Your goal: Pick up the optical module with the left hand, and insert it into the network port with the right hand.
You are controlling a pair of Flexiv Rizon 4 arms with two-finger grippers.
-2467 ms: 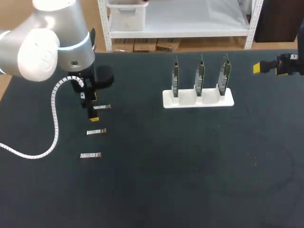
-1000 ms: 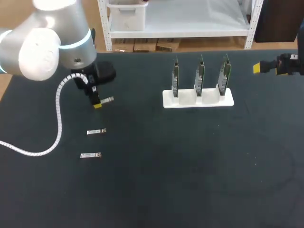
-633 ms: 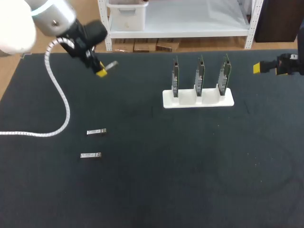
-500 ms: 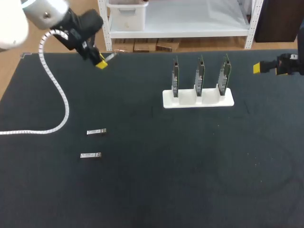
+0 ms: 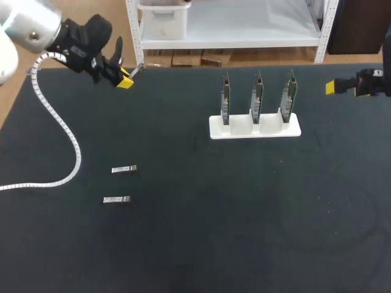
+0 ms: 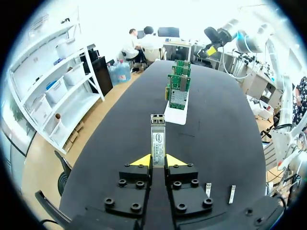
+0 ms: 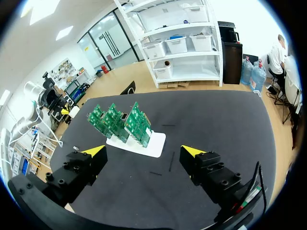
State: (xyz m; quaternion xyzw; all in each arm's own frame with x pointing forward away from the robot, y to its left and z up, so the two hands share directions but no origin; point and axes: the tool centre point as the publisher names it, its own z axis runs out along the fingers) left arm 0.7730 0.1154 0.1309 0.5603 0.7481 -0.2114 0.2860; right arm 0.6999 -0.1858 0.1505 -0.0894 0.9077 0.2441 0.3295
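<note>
Gripping module (image 6: 158,138) by rear end in left tool (image 6: 158,161); likely light, rigid, slick. Right tool (image 7: 144,152) wide, empty: grab mid-body.

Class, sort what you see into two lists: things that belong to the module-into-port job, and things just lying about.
In the job:
left claw, shut on the module
right claw, open and empty
three cards upright in the stand

Lying about:
two spare modules, flat on the table
</note>
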